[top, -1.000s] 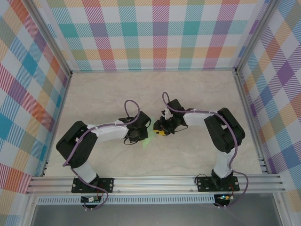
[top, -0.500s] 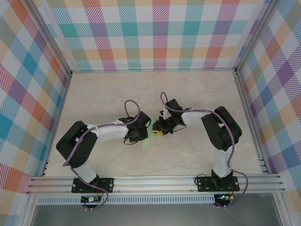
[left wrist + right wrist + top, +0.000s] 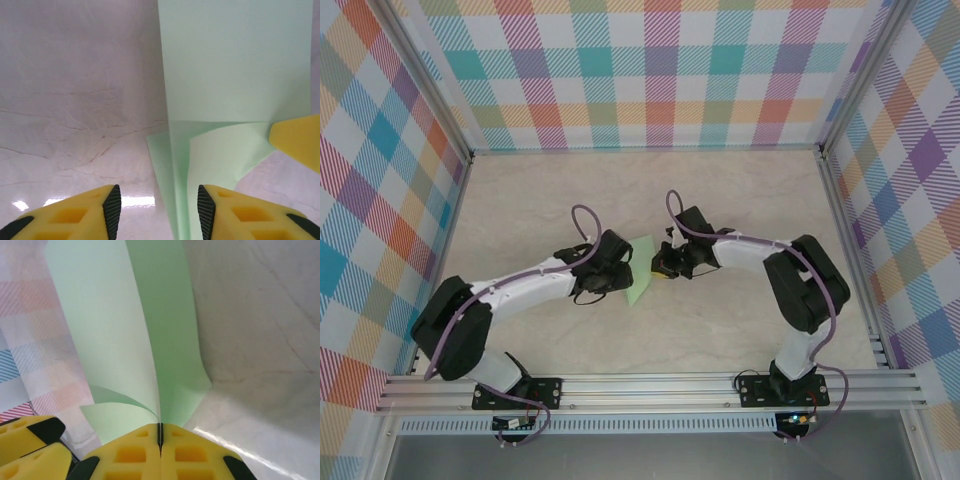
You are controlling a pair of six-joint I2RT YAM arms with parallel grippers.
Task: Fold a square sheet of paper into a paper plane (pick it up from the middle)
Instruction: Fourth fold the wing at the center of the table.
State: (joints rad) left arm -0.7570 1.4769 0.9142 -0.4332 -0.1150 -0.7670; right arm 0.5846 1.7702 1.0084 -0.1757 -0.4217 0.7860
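The pale mint-green sheet of paper [image 3: 642, 270] is folded into several layers and stands up off the table between the two arms. My right gripper [image 3: 663, 267] is shut on its edge, and the paper [image 3: 150, 335] fans upward from the pinched jaws [image 3: 160, 432]. My left gripper [image 3: 617, 273] is on the paper's left side. It stands open [image 3: 159, 202], with the folded lower layers [image 3: 215, 155] hanging ahead between its fingers, touching neither pad. A yellow finger of the right gripper [image 3: 299, 142] meets the paper's right edge.
The pale marbled table [image 3: 740, 190] is enclosed by checked walls [image 3: 640, 70] with aluminium rails [image 3: 650, 385] along the near edge. Both arms reach inward and meet near the table's middle. A finger of the left gripper [image 3: 30, 452] sits at the right wrist view's lower left.
The left arm has swung outward and its gripper has risen, barely shifting sideways. The paper, earlier a sliver under the grippers, now stands up plainly between them. The right gripper barely moved.
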